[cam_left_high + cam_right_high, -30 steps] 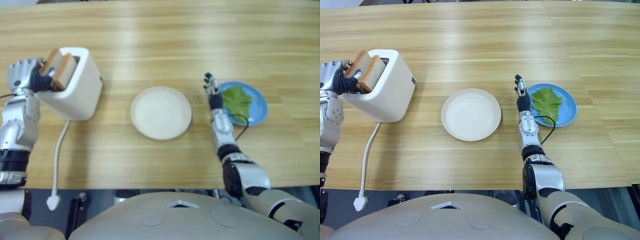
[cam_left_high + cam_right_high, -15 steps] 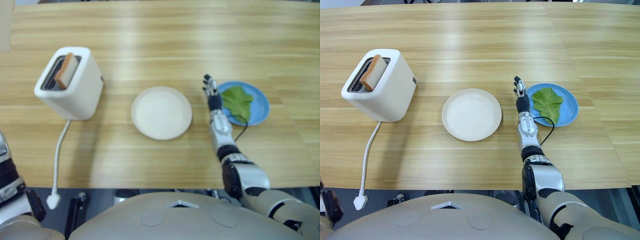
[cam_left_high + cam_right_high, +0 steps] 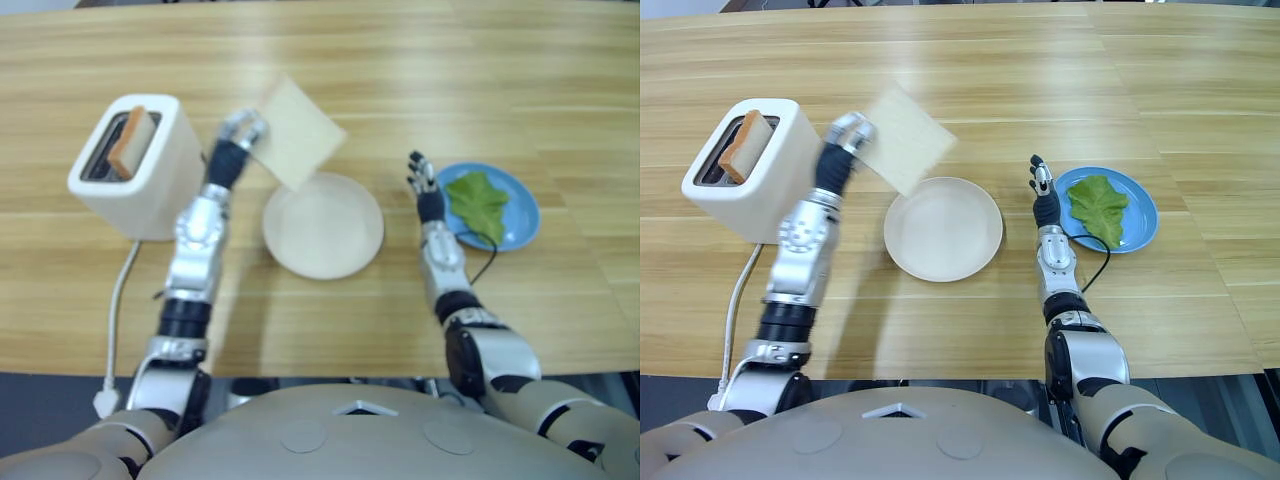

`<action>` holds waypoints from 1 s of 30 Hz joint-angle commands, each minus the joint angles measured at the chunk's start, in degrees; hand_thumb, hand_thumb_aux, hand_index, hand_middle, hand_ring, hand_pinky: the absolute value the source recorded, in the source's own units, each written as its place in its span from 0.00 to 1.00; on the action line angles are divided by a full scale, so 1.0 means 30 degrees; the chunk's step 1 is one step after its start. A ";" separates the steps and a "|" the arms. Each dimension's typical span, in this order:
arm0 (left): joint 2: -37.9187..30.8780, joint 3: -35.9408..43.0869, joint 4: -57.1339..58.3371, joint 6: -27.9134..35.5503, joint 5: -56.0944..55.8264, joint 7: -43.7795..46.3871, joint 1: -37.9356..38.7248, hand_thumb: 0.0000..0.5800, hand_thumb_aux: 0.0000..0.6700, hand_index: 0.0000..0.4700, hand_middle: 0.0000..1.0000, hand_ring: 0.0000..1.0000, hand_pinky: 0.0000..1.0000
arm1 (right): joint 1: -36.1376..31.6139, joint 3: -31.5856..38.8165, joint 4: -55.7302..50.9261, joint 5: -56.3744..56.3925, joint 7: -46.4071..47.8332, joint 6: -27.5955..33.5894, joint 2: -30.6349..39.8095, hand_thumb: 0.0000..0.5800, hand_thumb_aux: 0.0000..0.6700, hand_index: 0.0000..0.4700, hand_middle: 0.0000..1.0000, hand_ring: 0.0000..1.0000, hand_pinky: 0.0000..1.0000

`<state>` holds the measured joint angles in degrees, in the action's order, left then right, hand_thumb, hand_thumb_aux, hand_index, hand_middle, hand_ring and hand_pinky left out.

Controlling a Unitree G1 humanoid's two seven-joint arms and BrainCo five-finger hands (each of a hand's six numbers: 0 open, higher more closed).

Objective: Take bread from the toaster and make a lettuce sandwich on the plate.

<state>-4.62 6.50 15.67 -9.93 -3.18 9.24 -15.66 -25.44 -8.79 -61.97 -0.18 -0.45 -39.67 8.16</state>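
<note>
The left robot hand [image 3: 848,133] grips a flat, square, pale slice [image 3: 908,138], tilted above the far-left rim of the round cream plate [image 3: 943,238] on the wood-grain surface [image 3: 1040,70]. A second ago it was at the boxy white toaster [image 3: 765,195], left of the plate, where of two slices one brown-crusted piece [image 3: 744,146] now remains. Right of the plate, the right robot hand [image 3: 1043,186], fingers straight and empty, stands beside crinkled lettuce [image 3: 1096,203] on a blue dish [image 3: 1143,216].

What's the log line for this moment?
left hand: holds bread up near plate | right hand: open, beside lettuce | toaster: one slice in
</note>
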 commanded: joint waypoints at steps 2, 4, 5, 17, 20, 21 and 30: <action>0.0044 0.0620 0.3892 -0.0995 0.1752 -0.0313 -0.1071 1.00 1.00 0.98 1.00 1.00 1.00 | 0.0360 -0.0118 0.0557 0.0099 -0.0211 -0.0006 0.0222 0.00 0.00 0.00 0.00 0.00 0.00; -0.0116 0.0943 0.5262 -0.1090 0.2514 -0.0430 -0.1353 1.00 1.00 0.98 1.00 1.00 1.00 | 0.0478 -0.0196 0.0975 0.0214 -0.0214 -0.0213 0.0214 0.00 0.00 0.00 0.00 0.00 0.00; -0.0195 0.1046 0.5769 -0.1084 0.2778 -0.0407 -0.1440 1.00 1.00 0.98 1.00 1.00 1.00 | 0.0556 -0.0218 0.1223 0.0251 -0.0227 -0.0271 0.0198 0.00 0.00 0.00 0.00 0.00 0.00; -0.2835 0.3231 0.4665 0.0763 0.7763 -0.0833 -0.0891 0.00 0.00 0.00 0.00 0.00 0.00 | 0.1296 -0.0273 0.3933 0.0496 -0.0175 0.0039 0.0159 0.00 0.00 0.00 0.00 0.00 0.00; -0.3741 0.3440 0.2071 0.1769 0.9500 -0.1522 -0.0294 0.00 0.00 0.00 0.00 0.00 0.00 | 0.1326 -0.0220 0.4127 0.0467 -0.0154 0.0136 0.0149 0.00 0.00 0.00 0.00 0.00 0.00; -0.4070 0.3364 0.0762 0.1964 1.0118 -0.1808 -0.0039 0.00 0.00 0.00 0.00 0.00 0.00 | 0.1338 -0.0184 0.4187 0.0438 -0.0127 0.0129 0.0168 0.00 0.00 0.00 0.00 0.00 0.00; -0.5233 0.2344 -0.6939 0.1799 1.2653 -0.3473 0.1360 0.00 0.00 0.00 0.00 0.00 0.00 | 0.1704 0.0695 0.6770 -0.0728 -0.0163 -0.0081 0.0334 0.00 0.00 0.00 0.00 0.00 0.00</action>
<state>-19.48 15.70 -1.38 -3.30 33.68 0.77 -12.39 -21.16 -7.94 -45.38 -0.56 -0.87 -39.95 8.77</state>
